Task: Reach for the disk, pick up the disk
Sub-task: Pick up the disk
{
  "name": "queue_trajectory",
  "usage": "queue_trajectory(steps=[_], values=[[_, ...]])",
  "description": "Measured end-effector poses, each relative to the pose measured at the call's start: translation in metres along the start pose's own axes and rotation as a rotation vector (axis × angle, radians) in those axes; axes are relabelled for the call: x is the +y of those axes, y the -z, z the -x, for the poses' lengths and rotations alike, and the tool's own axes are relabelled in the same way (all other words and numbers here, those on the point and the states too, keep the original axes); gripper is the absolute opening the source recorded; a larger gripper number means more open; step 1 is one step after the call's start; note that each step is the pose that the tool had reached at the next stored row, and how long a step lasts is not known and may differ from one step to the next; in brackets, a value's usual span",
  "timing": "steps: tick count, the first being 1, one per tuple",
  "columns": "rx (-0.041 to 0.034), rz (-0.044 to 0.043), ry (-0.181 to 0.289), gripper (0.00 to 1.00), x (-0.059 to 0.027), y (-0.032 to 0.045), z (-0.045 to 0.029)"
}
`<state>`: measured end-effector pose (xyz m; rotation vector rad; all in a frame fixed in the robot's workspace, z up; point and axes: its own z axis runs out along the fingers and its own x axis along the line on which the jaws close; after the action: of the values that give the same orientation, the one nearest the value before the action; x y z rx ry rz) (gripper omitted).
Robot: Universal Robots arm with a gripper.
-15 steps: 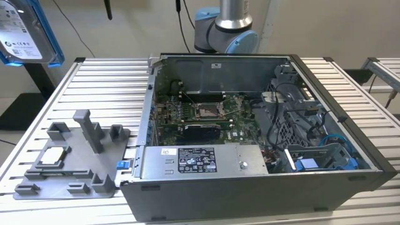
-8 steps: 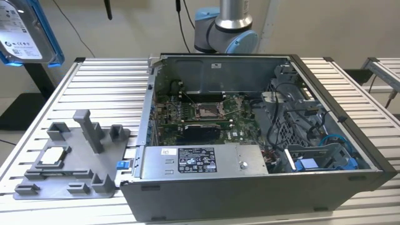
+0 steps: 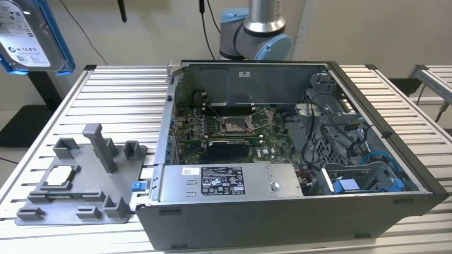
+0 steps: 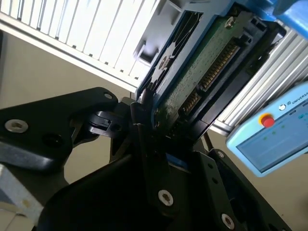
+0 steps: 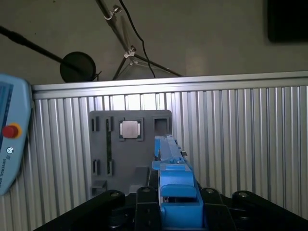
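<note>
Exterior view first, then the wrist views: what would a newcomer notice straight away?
The disk hangs high at the exterior view's upper left; in the second wrist view the gripper is clamped on it. An open computer case dominates the table, with a grey fixture carrying a chip beside it.

Exterior view: off the arm, high, angled down at mid-distance over bench (image 3: 113, 90), open computer case (image 3: 282, 222) and grey tray (image 3: 92, 182).
First wrist view: well above, facing down on the same tray and bench slats.
Second wrist view: tight against the disk (image 4: 192, 82), circuit side.
Both wrist views share a pendant (image 5: 9, 139).
</note>
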<state>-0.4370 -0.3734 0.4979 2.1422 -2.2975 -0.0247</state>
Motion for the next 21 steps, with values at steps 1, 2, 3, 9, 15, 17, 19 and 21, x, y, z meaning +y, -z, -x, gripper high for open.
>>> queue_trajectory(steps=[1,2,3,9,15,17,19,21], values=[[0.0001,0.0,0.0,0.0,-0.0015,0.0,0.0001],[0.0,0.0,0.0,0.0,-0.0033,0.0,0.0002],[0.0,0.0,0.0,0.0,-0.005,0.0,0.0003],[0.0,-0.0001,0.0,0.0,-0.0172,0.0002,0.0012],[0.0,-0.0001,0.0,0.0,-0.0295,0.0003,0.0021],[0.0001,0.0,0.0,0.0,-0.0339,0.0004,0.0024],[0.0,-0.0001,0.0,0.0,-0.0383,0.0004,0.0027],[0.0,0.0,0.0,0.0,-0.0426,0.0005,0.003]])
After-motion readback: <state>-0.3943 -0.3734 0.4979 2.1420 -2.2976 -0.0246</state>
